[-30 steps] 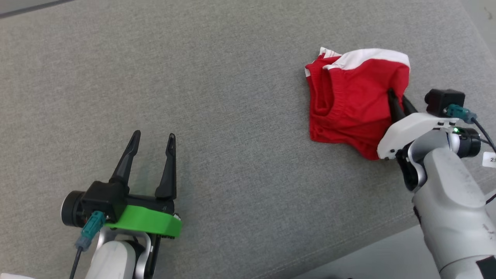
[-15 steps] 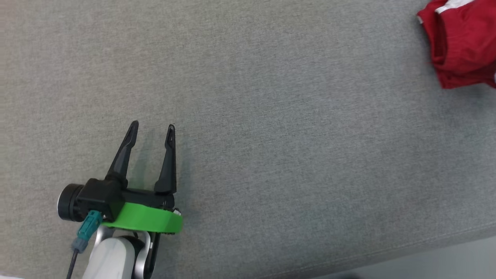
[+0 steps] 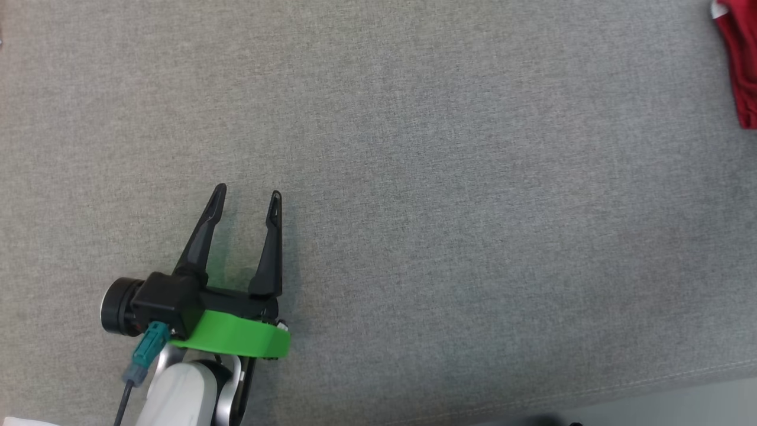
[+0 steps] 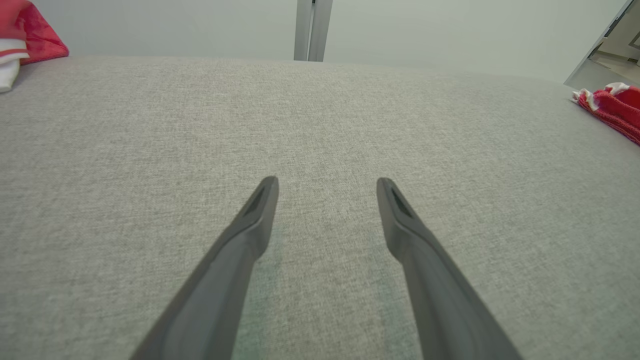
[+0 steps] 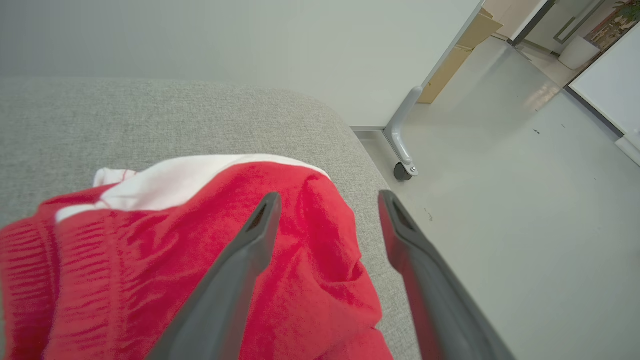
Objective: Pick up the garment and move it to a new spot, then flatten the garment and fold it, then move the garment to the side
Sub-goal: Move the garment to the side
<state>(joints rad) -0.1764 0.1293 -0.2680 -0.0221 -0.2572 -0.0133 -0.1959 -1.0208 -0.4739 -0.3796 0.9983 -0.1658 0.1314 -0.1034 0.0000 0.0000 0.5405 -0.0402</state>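
The garment (image 3: 742, 65) is red cloth with a white band, lying folded on the grey fabric surface (image 3: 414, 148) at the far right edge of the head view. In the right wrist view the garment (image 5: 150, 265) lies near the surface's rounded corner, and my right gripper (image 5: 330, 200) hangs open over its right edge, one finger above the cloth and the other beyond it. My left gripper (image 3: 248, 191) stands open at the lower left, nothing between its fingers, well away from the garment (image 4: 612, 107). In its own wrist view the left gripper (image 4: 327, 182) hovers over bare fabric.
A second red and white cloth (image 4: 22, 40) lies at the far left corner in the left wrist view. The surface's front edge (image 3: 650, 384) runs along the lower right. Beyond the corner are pale floor, a wheeled leg (image 5: 402, 167) and cardboard (image 5: 460, 55).
My right gripper has carried the garment to the right, so it now sits at the view's right edge. My right gripper, shut on the garment a second ago, now stands open. The left gripper has shifted and turned a little.
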